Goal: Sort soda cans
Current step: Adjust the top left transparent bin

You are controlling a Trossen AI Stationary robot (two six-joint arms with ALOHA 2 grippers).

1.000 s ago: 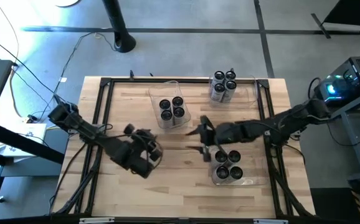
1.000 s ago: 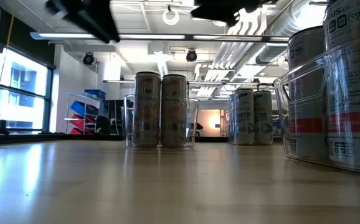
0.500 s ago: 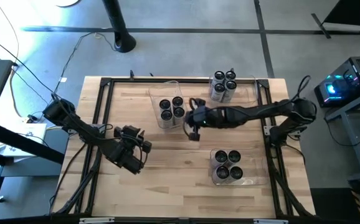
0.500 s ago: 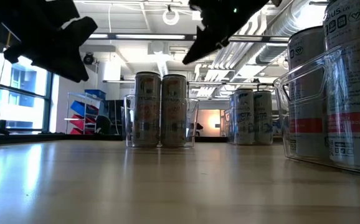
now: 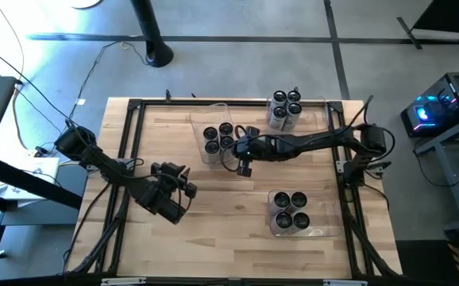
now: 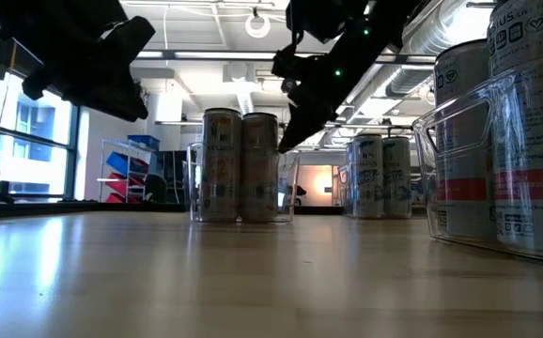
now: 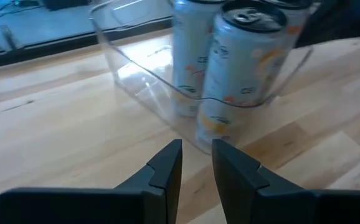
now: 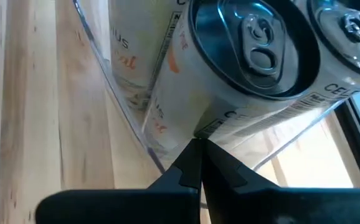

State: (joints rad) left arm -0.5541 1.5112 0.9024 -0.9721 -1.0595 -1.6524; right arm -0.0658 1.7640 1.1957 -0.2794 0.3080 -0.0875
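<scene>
High view, desk: I see the wooden desk point(image 5: 214, 199) with three clear bins on it, each holding four cans.
High view, far-middle bin: the bin point(image 5: 200, 121) near the far edge holds four cans point(image 5: 219, 139) packed together.
High view, far-right cans: four cans point(image 5: 285, 109) stand in a bin at the far right corner.
High view, near-right cans: four cans point(image 5: 291, 210) sit in a bin point(image 5: 317, 231) towards the near right corner.
High view, right gripper: my right gripper point(image 5: 242, 158) reaches across from the right edge and sits just beside the far-middle bin, on its right side.
High view, left gripper: my left gripper point(image 5: 183, 183) hangs over the left half of the desk, well apart from every bin.
Low view, bins: the far-middle bin's cans point(image 6: 241, 167) stand upright at centre; the far-right cans point(image 6: 378, 176) show behind, and the near-right bin point(image 6: 459, 160) fills the right side.
Low view, arms: both arms hang dark above the desk; the right gripper point(image 6: 295, 117) points down at the centre cans' top.
Left wrist view: my left gripper point(image 7: 195, 163) has its fingers point(image 7: 167, 165) narrow, holding nothing, aimed at the bin point(image 7: 136, 68) with its cans point(image 7: 245, 62).
Right wrist view: my right gripper point(image 8: 197, 155) has its fingers pressed together, empty, tips just over the bin's rim point(image 8: 114, 106), by the upper side of a can point(image 8: 242, 68).
</scene>
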